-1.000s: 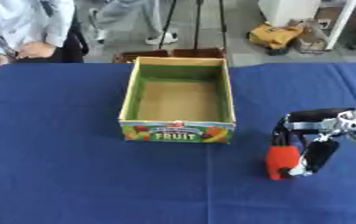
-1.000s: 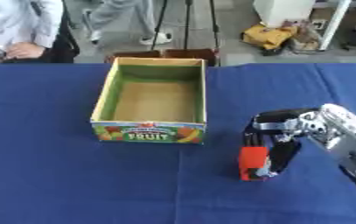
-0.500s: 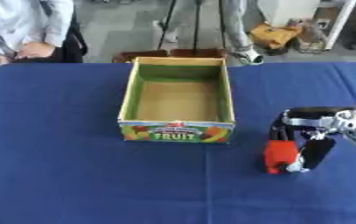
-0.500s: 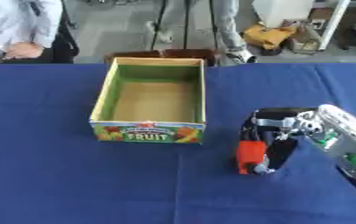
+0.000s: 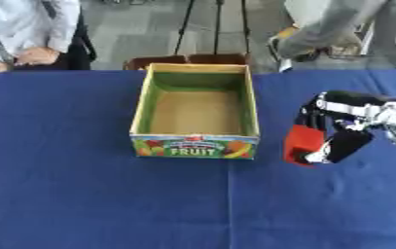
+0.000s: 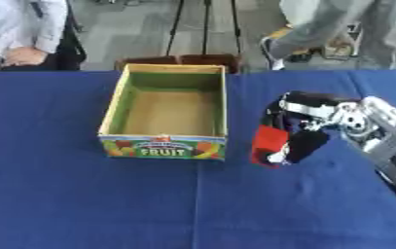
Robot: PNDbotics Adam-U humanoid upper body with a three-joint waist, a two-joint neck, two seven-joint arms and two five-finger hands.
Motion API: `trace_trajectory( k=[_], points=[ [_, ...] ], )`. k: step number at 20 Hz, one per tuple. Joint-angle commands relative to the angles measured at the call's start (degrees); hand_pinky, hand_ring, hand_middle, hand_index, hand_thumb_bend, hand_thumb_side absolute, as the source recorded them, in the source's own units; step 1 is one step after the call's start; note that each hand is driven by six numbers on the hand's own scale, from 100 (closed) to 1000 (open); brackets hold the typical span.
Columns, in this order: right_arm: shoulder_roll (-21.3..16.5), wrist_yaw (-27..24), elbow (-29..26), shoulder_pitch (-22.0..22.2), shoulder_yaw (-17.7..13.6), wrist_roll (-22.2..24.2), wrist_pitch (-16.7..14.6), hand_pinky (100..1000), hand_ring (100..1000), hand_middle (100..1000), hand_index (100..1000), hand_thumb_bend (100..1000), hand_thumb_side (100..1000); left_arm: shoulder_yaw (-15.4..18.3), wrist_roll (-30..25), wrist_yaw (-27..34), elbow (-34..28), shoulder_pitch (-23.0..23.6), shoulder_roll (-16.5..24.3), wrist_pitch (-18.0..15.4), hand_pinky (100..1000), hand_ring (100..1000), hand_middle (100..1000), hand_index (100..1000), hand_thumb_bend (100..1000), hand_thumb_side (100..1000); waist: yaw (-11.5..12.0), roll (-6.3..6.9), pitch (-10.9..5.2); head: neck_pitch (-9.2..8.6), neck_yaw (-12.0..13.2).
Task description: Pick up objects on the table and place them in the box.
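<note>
Table: covered in a blue cloth (image 5: 81, 194) that fills the near and middle ground.
Box: open cardboard fruit box (image 5: 197, 113), green inner walls, brown floor, nothing seen inside; it sits at the centre of the table, long side running left to right; the printed front panel reading "FRUIT" faces the near edge.
Red object: small red block-shaped item (image 5: 303, 144), to the right of the box's near right corner, close beside it but apart from it; it is lifted clear of the cloth.
Right hand: black and silver (image 5: 341, 127), entering from the right edge with the forearm trailing off to the right; fingers curled downward around the red object, dark fingers on its far and right sides, the red face showing on the left toward the box.
Object relative to hand: held within the curl of the fingers, at the hand's left and lower end.
Left hand: shows in neither view.
</note>
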Motion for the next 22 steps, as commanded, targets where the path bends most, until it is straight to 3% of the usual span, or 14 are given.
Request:
trace_trajectory(
  k=[1, 8, 15, 22],
  points=[
    [-1.37, -0.43, -2.34, -3.11, -2.15, -1.20, 0.85, 178, 472, 393, 506, 117, 337, 0.35, 0.11, 0.05, -0.81, -0.50, 0.85, -0.05, 781, 875, 848, 940, 100, 946, -0.13, 0.07, -0.95, -0.63, 0.08],
    [2.20, 2.28, 1.56, -11.38, -2.40, -2.21, 1.23, 174, 468, 386, 501, 117, 352, 0.12, -0.13, 0.13, -0.81, -0.39, 1.07, -0.05, 780, 875, 849, 941, 100, 946, 0.34, -0.47, -1.28, -0.79, -0.46],
    [10.17, 7.95, 10.96, -20.59, -2.57, -4.12, 0.89, 171, 464, 378, 497, 113, 362, 0.00, -0.17, 0.30, -0.81, -0.84, 1.11, -0.18, 779, 874, 849, 941, 100, 946, 1.72, -0.97, -0.59, -2.20, -1.37],
    [17.81, 13.91, 20.71, -24.76, -4.48, -8.85, 0.53, 168, 458, 369, 491, 111, 363, -0.12, -0.19, 0.65, -0.81, -1.75, 0.70, -0.32, 779, 873, 848, 941, 100, 947, 4.03, -1.13, 0.62, -3.77, -2.62]
  ],
)
